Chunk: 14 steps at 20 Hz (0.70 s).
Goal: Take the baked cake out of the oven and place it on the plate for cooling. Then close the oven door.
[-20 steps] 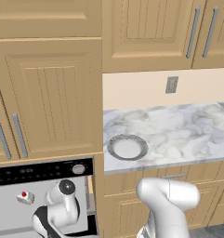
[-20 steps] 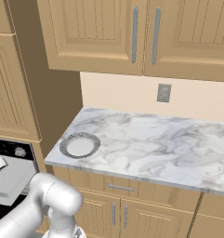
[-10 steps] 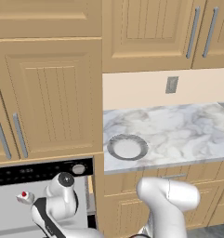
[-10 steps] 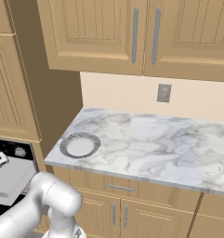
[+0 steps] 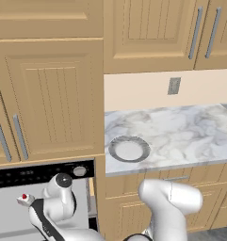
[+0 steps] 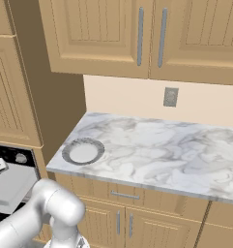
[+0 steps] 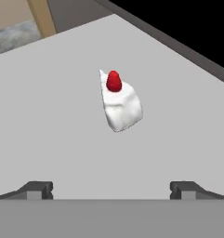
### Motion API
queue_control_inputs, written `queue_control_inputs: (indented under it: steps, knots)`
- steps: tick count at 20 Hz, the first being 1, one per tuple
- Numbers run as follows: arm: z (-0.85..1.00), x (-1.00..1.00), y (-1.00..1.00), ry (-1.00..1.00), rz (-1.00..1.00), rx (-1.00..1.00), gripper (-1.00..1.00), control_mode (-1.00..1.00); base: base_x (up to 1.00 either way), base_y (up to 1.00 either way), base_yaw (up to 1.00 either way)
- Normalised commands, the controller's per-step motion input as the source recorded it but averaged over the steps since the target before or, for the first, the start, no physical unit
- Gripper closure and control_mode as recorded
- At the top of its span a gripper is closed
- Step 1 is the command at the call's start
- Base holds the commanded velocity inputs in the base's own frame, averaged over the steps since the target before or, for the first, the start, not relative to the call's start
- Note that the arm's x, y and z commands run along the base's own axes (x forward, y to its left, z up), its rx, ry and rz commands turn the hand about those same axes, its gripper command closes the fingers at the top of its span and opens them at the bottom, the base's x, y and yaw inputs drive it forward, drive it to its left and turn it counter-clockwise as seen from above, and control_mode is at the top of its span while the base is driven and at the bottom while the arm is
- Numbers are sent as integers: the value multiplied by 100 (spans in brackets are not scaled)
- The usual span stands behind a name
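Lately the arm's round joint (image 5: 63, 181) in front of the oven (image 5: 30, 173) has lifted a little against the black control panel, as the left base view shows; the shift is small, and in the right base view hardly anything has altered. The baked cake (image 7: 120, 104) has not moved: it lies untouched on a flat grey surface (image 7: 48, 121) just below the control panel, its red topping upward. Whether that surface is a shelf or the inner face of the oven door cannot be told.

From the hand view, the pincer (image 7: 111, 189) is spread to its widest, its 2 tips standing apart at either side with nothing between them. The cake lies ahead of the tips, roughly centred between them and clear of both.

So the change reads as the last lining-up before the reach, not as a grasp. Of the task, nothing is done yet. The plate (image 5: 111, 149) sits bare near the front left corner of the worktop (image 5: 181, 132), beside the oven.

Next, the pincer likely needs to advance until the tips bracket the slice, then close gently, since so small a wedge may tip or slide on the smooth grey face.
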Motion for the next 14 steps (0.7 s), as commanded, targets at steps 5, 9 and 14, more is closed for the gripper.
queue_control_inputs:
  steps: [5, 9, 14]
  knots:
    - [0, 2, 0, 0, 0, 0, -100, -100, 0, 0, 0]
    - [0, 16, 3, 0, 0, 0, -100, -100, 0, 0, 0]
    - [0, 30, 12, 1, 0, 0, -100, -100, 0, 0, 0]
